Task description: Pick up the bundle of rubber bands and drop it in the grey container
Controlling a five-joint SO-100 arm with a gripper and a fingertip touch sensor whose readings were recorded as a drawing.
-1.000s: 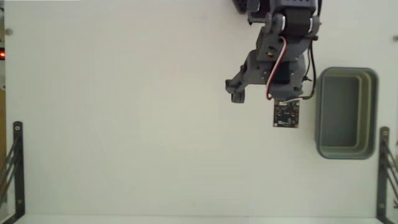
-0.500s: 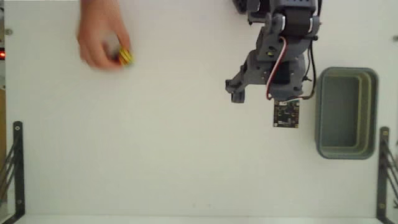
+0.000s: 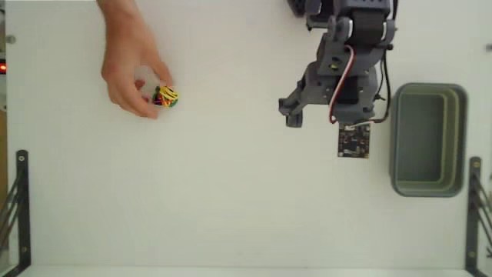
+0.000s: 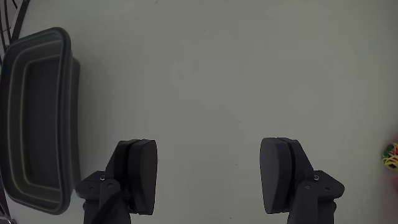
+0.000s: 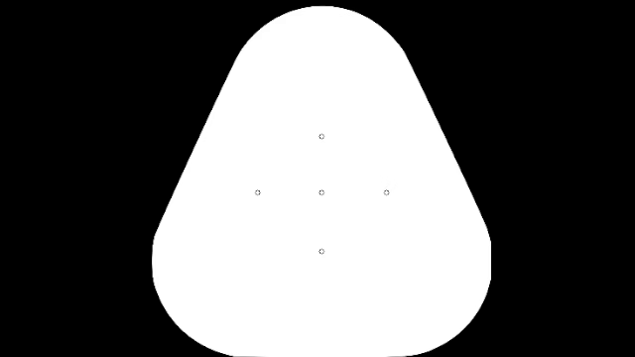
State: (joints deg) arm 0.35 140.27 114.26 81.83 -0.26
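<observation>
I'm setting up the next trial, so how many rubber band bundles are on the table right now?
1. The bundle lies at the table's upper left in the fixed view, at a person's hand; it shows at the wrist view's right edge. None visible elsewhere.

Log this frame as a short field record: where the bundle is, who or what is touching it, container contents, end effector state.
bundle of rubber bands: on the table, upper left in the fixed view; at the right edge of the wrist view
human hand: fingertips at the bundle, touching or nearly so
grey container: far right in the fixed view, nothing visible inside
end effector: open, nothing between the fingers, bare table below
arm: near the container, far from the bundle
task stage: pick not yet begun
</observation>
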